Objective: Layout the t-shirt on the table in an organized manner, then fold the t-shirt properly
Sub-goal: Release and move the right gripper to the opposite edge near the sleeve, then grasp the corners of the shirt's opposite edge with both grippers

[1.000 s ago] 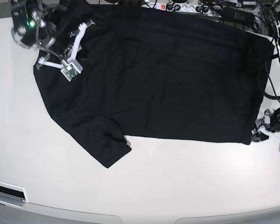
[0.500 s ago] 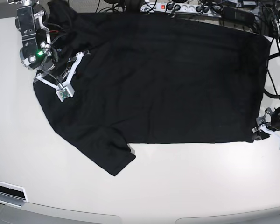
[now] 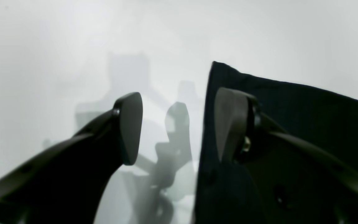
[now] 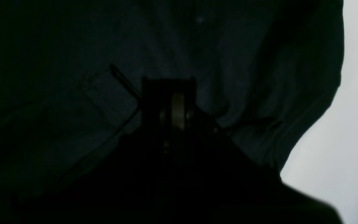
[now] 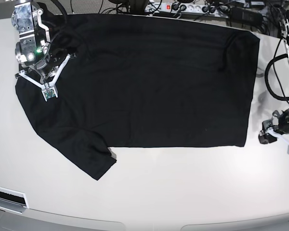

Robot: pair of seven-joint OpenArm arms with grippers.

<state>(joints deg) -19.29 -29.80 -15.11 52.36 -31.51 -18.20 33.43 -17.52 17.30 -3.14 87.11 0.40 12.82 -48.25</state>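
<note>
Lying flat: t-shirt (image 5: 149, 82) on table (image 5: 183, 187)

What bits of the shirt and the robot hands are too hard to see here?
- Right gripper, right wrist view: too dark to see what it pinches.
- Shirt, base view: far sleeve hidden under the right arm; label too small.
- Left gripper, left wrist view: blurred; unclear whether it touches the cloth.

T-shirt (image 5: 149, 82) spread across the table (image 5: 173, 192), right hand (image 5: 38, 65) on its left part, left hand (image 5: 272, 132) just off its right edge
</note>
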